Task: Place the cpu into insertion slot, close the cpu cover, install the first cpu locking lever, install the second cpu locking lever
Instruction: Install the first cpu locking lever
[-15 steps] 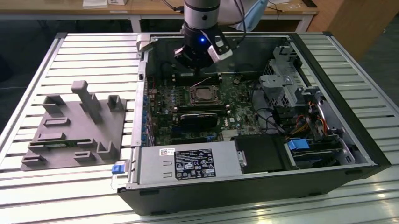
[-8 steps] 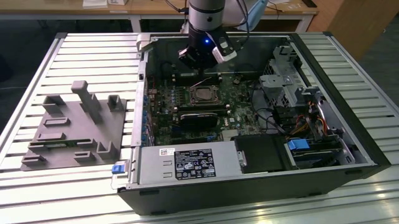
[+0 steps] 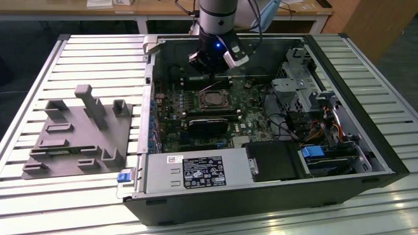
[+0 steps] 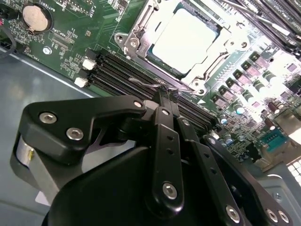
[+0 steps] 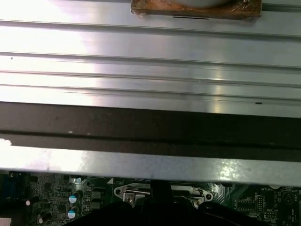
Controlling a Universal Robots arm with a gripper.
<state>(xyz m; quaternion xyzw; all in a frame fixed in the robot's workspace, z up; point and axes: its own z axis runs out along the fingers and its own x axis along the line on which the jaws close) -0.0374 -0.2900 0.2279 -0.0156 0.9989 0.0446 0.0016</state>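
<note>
The cpu lies flat in the insertion slot, its pale face showing through the window of the cpu cover. The silvery cover frame is down over it. A thin wire locking lever sticks up at the far side of the socket. My gripper is shut, its black fingertips together right at that wire; a grip on it cannot be made out. In the exterior view the gripper hangs inside the open computer case, just behind the socket. The first wrist view has the fingertips over the socket's rim.
Black memory slots lie between gripper and socket. A black block sits just in front of the socket, the power supply nearer still, and a drive cage with cables to the exterior view's right. A grey fixture stands on the slatted table.
</note>
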